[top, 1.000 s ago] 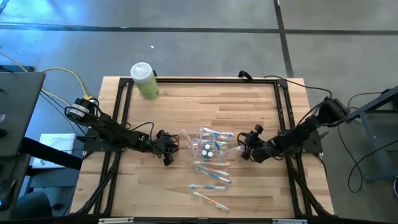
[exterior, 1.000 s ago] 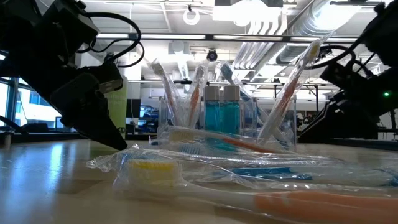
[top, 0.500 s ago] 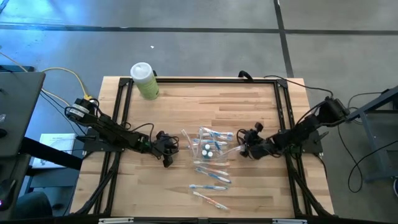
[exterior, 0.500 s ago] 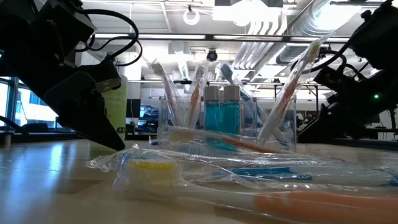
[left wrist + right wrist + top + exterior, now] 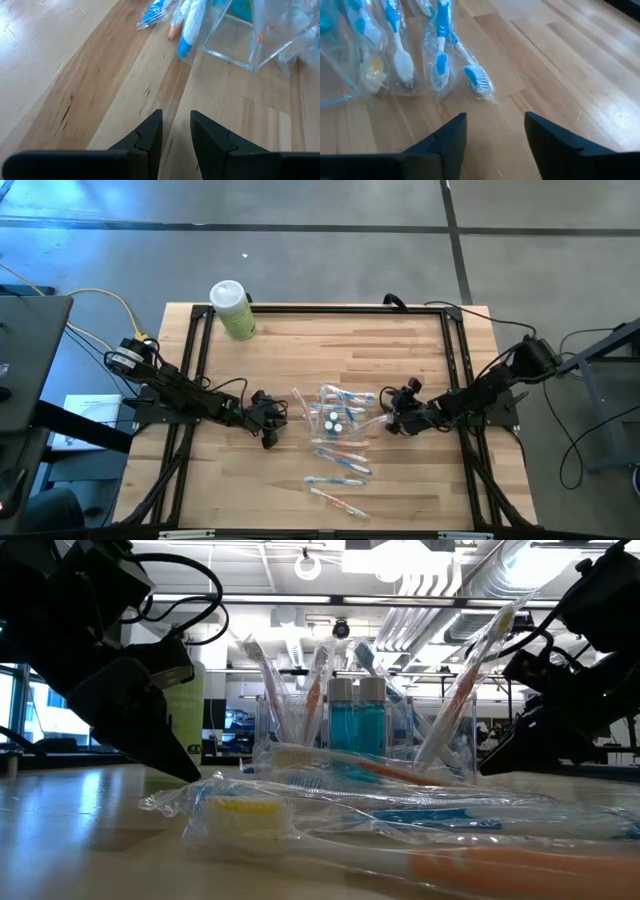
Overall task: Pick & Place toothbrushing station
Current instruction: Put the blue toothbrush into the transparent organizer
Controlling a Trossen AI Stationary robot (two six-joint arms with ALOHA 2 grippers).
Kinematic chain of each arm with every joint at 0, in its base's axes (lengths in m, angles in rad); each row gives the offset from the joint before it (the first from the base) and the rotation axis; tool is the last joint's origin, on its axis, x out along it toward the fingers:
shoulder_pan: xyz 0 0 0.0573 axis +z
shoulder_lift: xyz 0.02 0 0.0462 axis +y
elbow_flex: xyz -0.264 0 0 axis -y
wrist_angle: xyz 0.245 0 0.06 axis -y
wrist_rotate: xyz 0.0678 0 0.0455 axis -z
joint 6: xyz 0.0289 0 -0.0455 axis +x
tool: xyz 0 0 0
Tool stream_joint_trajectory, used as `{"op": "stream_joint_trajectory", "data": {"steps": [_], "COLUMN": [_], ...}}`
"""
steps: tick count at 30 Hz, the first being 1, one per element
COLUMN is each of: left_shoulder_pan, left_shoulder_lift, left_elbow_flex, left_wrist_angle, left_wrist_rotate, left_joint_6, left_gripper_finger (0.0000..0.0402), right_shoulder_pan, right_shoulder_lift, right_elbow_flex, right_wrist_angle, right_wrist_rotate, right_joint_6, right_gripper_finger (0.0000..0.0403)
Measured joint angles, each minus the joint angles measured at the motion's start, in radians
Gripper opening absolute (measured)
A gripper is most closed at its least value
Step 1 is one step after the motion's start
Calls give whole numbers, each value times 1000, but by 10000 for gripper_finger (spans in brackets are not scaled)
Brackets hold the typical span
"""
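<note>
The toothbrushing station's clear plastic holder (image 5: pixel 335 412) stands mid-table with its base on the wood. In it are three white-capped blue tubes (image 5: pixel 357 718) and several wrapped toothbrushes leaning out. More wrapped toothbrushes (image 5: pixel 340 465) lie flat on the table nearer the front edge. My left gripper (image 5: pixel 175 125) hovers low over bare wood just left of the holder, its fingers a narrow gap apart with nothing between. My right gripper (image 5: pixel 495 130) is just right of the holder, about half open and holding nothing, with the blue wrapped brushes (image 5: pixel 440 60) ahead of it.
A pale green, white-capped bottle (image 5: pixel 232 310) stands at the table's far left corner. A black metal frame (image 5: pixel 320 308) runs along the table's edges. Bare wood lies behind the holder and along the near left.
My right gripper has swung a little toward the clear holder, and it sits lower in the low view. The holder and the toothbrushes have kept their places.
</note>
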Motion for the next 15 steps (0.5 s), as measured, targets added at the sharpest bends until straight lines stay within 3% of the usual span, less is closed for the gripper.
{"op": "stream_joint_trajectory", "data": {"steps": [8,15], "left_shoulder_pan": [26,17], "left_shoulder_lift": [0,0], "left_elbow_flex": [0,0], "left_wrist_angle": [2,2], "left_wrist_rotate": [10,10], "left_joint_6": [20,16], "left_gripper_finger": [97,97], "right_shoulder_pan": [50,25], "right_shoulder_lift": [0,0], "right_elbow_flex": [0,0], "right_wrist_angle": [75,133], "right_wrist_rotate": [-9,-13], "right_joint_6": [-109,-202], "right_gripper_finger": [276,287]}}
